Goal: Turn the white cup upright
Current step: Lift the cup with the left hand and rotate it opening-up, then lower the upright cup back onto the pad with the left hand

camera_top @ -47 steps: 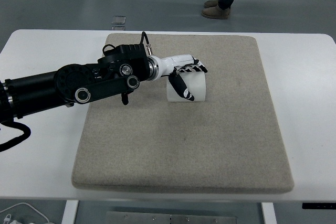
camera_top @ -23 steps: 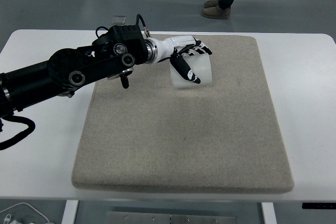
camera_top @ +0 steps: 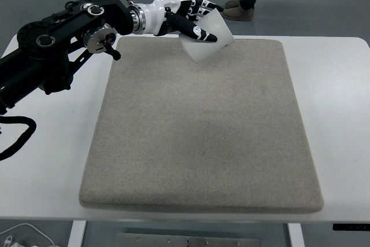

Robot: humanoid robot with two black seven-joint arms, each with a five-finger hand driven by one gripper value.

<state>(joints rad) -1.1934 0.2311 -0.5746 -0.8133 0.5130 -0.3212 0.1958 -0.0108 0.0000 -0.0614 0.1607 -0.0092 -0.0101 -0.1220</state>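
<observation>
We have the white translucent plastic cup (camera_top: 207, 37) off the surface, carried above the far edge of the grey-beige felt mat (camera_top: 202, 137), near the middle of that edge, and tilted: one end points down toward the mat, the other up and away toward the floor beyond the white table (camera_top: 341, 102). Which end is the mouth we cannot tell.

Risks as we judge them:
- Slip. The cup is smooth and light, and the grip looks like a pinch across its wall. If the wrist rolls quickly, the cup could rotate between the fingers or drop.
- Where it would fall. It hangs over the mat's far edge, near the table's far edge. A drop here could roll it onto bare table or off to the floor.
- Set-down. Lowered while tilted, it would land on a rim edge and tip over again. The base needs to come down flat, and more toward the mat's middle.
- Squeeze. A thin wall may buckle under a tighter grip.

Pose: the left hand (camera_top: 191, 15), white with black finger segments, is closed around the cup, the thumb (camera_top: 193, 28) lying across the near side, the other fingers over the far side. The black left arm (camera_top: 63, 44) reaches in raised and stretched toward the far edge. The right arm does not show. A person's legs and shoes (camera_top: 240, 10) stand on the floor beyond the table.
</observation>
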